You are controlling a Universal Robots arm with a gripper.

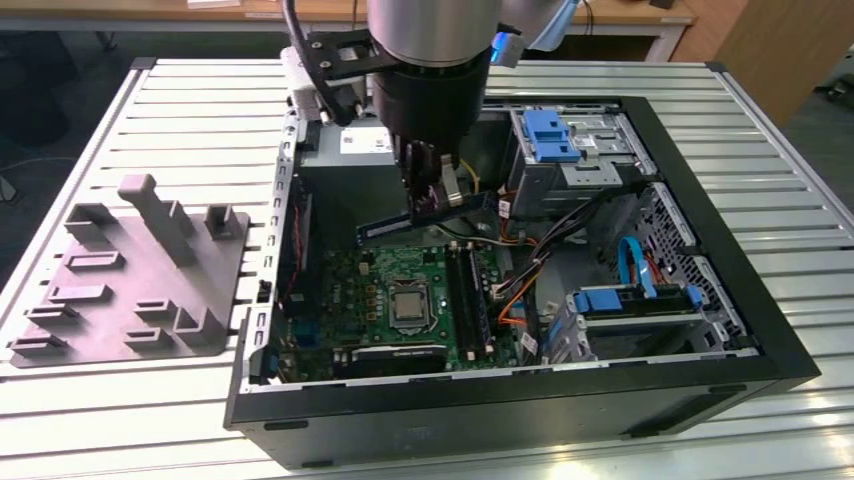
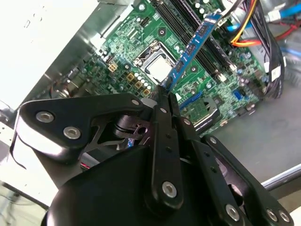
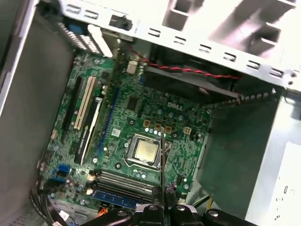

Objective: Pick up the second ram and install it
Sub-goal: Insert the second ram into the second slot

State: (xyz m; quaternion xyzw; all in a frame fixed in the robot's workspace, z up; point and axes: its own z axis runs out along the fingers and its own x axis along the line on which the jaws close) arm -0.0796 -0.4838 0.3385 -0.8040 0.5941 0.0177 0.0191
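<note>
The claw (image 1: 434,205) is clamped shut on the middle of the second ram (image 1: 394,228). The stick hangs inside the computer case (image 1: 641,400), roughly 12 o'clock of the processor socket (image 1: 407,300) in the exterior view. To do this well, it probably needs squaring up with the memory slots (image 1: 467,290) at the socket's 3 o'clock, kept level. It's a thin, long strip, bluish with dark chips.

Slatted pale tabletop (image 1: 187,110), bearing a grey fixture (image 1: 127,275) with upright posts at the exterior view's left, an open black computer case (image 1: 507,412) just beside it.
</note>
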